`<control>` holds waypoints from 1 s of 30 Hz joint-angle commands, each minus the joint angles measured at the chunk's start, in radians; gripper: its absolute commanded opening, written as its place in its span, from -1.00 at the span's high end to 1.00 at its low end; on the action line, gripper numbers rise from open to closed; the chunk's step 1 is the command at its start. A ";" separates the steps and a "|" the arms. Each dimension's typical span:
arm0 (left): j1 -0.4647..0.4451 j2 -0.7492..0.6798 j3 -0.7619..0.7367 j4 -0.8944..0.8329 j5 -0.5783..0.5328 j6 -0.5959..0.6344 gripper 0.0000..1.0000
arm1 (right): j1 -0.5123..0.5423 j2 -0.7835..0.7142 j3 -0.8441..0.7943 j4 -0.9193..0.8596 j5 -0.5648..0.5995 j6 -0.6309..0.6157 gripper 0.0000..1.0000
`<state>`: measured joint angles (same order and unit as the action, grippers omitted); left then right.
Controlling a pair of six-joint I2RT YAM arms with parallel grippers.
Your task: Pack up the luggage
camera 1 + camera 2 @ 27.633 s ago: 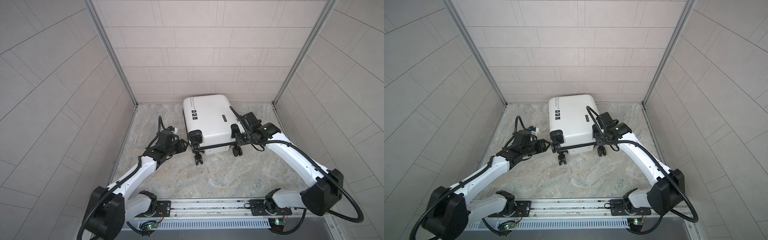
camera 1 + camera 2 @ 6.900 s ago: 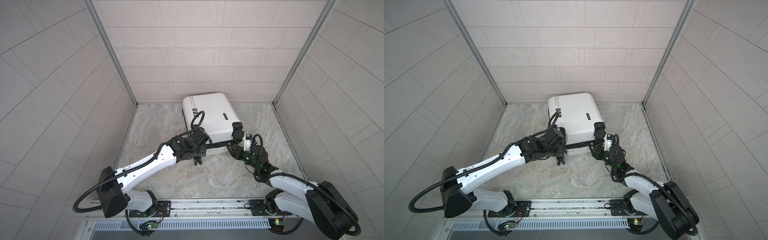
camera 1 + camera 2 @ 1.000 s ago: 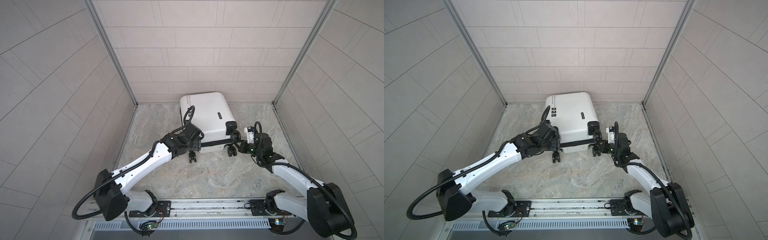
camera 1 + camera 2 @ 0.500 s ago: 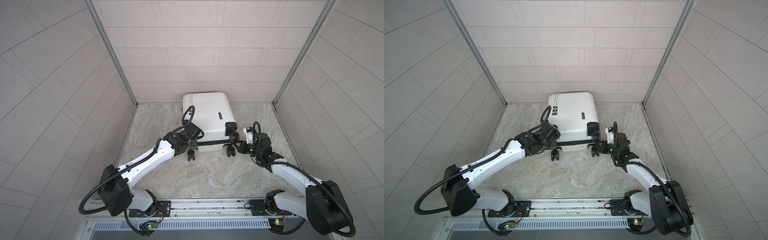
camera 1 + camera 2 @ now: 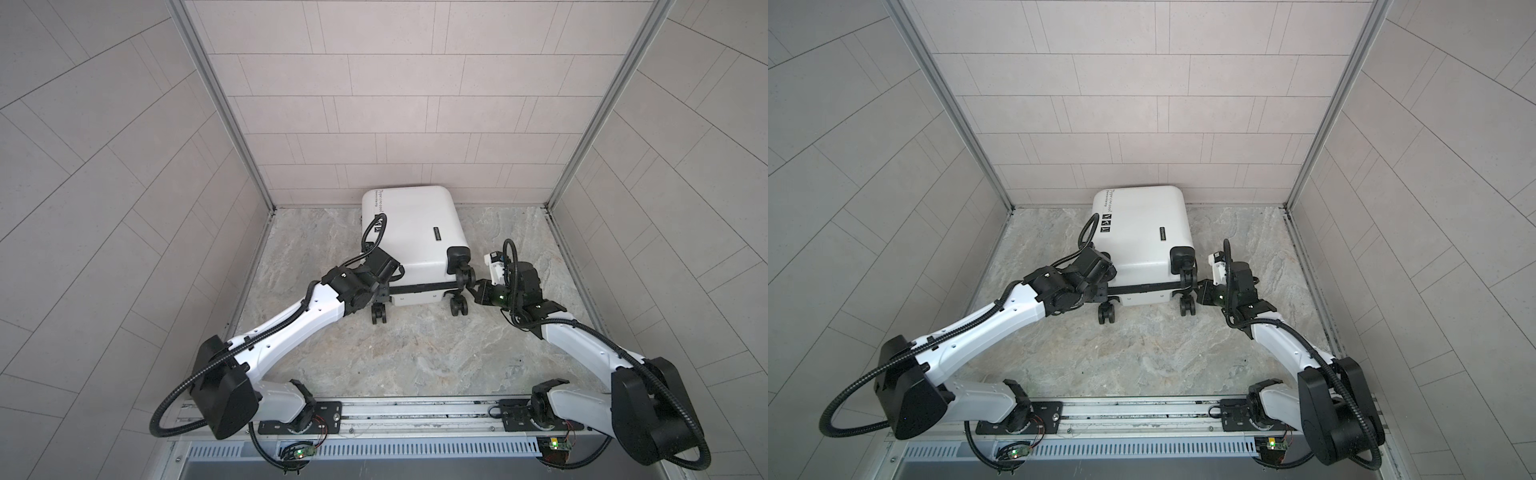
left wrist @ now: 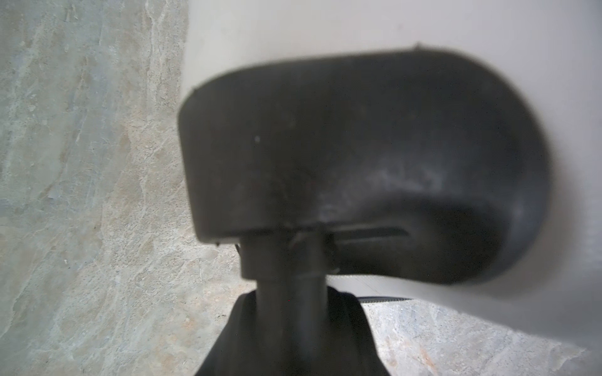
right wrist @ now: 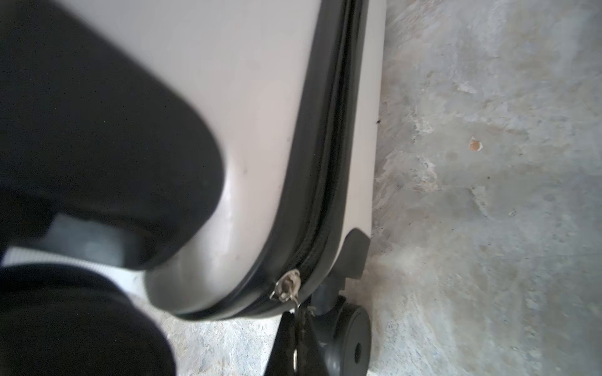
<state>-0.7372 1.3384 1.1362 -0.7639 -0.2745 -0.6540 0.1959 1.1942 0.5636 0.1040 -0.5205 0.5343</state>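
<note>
Edging inward over the last second, the right fingers (image 7: 282, 335) pinch the zipper pull (image 7: 294, 303) at the near right corner of the suitcase (image 5: 411, 232), which lies flat on the tabletop (image 5: 415, 357) by the back wall (image 5: 395, 124). The left fingers (image 5: 384, 289) sit by its near left wheel (image 5: 378, 322); their state cannot be told.

Lettering on luggage (image 5: 411, 241): too small, illegible.

A robot lab's test cell: pale tiled panel walls (image 5: 374, 104) and aluminium corner posts (image 5: 224, 104) box in a marble-patterned floor (image 5: 415, 353), with two arms (image 5: 299, 328) bolted to a front rail (image 5: 415, 411).
</note>
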 commanded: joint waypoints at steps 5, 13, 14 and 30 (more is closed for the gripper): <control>0.016 -0.091 -0.021 -0.101 0.009 0.091 1.00 | -0.028 0.051 0.086 0.041 0.094 -0.026 1.00; 0.031 -0.099 -0.024 -0.104 0.020 0.095 1.00 | -0.027 0.180 0.184 0.080 0.004 -0.021 1.00; 0.033 -0.099 -0.025 -0.103 0.021 0.096 1.00 | -0.027 0.195 0.196 0.078 0.000 -0.022 1.00; 0.064 -0.156 0.068 -0.203 0.008 0.115 -0.38 | -0.024 0.265 0.263 -0.080 -0.027 -0.072 0.21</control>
<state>-0.6708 1.2293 1.1412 -0.8955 -0.2531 -0.5777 0.1745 1.4918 0.8246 0.0528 -0.6033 0.4816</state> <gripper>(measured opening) 0.683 0.369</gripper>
